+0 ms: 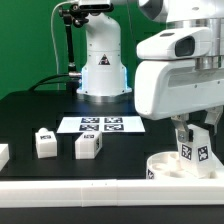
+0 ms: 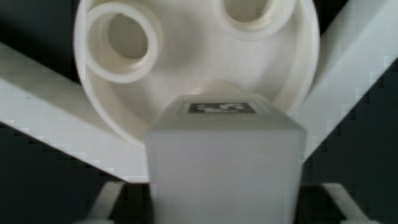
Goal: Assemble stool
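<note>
From where I stand, the end effector (image 1: pixel 190 138) is clamped on a short, chunky white plastic block leg (image 1: pixel 190 153) bearing a black-and-white square tag. It holds the leg upright over the squat round white plastic disc seat (image 1: pixel 160 166). I cannot tell whether they touch. The seat lies on the black table (image 1: pixel 30 110) at the exterior view's right, beside the long white border rail (image 1: pixel 70 190). A second loose leg (image 1: pixel 45 142) and a third loose leg (image 1: pixel 88 145) sit well apart from it. The wrist view shows a round socket (image 2: pixel 121 38) in the seat beyond the leg. To do this well, I'd judge: keep the leg plumb, then turn it slowly to screw it in without shoving the seat.
</note>
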Motion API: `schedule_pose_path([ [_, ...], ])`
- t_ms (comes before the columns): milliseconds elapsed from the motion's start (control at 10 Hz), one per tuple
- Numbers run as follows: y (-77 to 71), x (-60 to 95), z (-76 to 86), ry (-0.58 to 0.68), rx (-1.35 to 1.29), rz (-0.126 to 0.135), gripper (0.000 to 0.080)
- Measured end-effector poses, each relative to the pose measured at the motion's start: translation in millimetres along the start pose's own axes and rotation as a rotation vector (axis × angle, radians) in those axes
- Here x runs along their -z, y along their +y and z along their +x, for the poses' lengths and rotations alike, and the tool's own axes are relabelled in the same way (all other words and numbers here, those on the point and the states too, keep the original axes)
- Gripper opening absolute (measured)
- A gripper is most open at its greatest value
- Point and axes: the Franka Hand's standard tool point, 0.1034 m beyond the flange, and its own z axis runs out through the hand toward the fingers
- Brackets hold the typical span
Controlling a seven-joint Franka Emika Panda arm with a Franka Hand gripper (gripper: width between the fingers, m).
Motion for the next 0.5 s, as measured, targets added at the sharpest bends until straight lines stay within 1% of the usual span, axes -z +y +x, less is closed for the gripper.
schedule_pose_path([
  [300, 0.1, 0.0, 0.0, 0.000, -0.222, 0.001, 0.0340],
  [500, 0.0, 0.0, 0.0, 0.000, -0.314, 0.001, 0.0340],
])
